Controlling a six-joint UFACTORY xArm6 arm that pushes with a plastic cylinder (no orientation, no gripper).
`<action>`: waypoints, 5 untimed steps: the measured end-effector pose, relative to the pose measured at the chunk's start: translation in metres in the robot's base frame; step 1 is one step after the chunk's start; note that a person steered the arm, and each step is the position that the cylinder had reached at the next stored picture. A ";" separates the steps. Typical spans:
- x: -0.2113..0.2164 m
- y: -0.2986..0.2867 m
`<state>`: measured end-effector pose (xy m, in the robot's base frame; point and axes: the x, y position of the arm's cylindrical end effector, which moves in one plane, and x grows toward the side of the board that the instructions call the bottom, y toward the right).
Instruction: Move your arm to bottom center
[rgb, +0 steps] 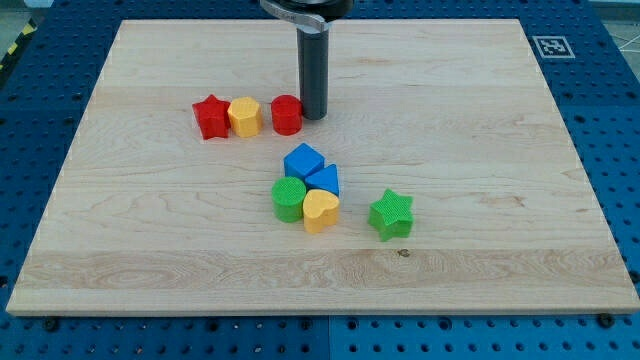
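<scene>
My tip (314, 115) rests on the wooden board (480, 130) in the upper middle of the view, touching or nearly touching the right side of a red round block (286, 115). Left of that block sit a yellow hexagon-like block (244, 117) and a red star (211, 117), forming a row. Below the tip lies a cluster: a blue cube (302, 161), a blue wedge-like block (324, 180), a green cylinder (289, 199) and a yellow heart (320, 211). A green star (390, 214) sits to the right of the cluster.
The board lies on a blue perforated table (610, 120). A black-and-white marker tag (551, 46) is at the board's upper right corner. A small dark knot (403, 251) marks the wood below the green star.
</scene>
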<state>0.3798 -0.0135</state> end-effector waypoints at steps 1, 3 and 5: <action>0.000 -0.009; -0.004 -0.022; -0.007 0.014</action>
<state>0.3725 0.0005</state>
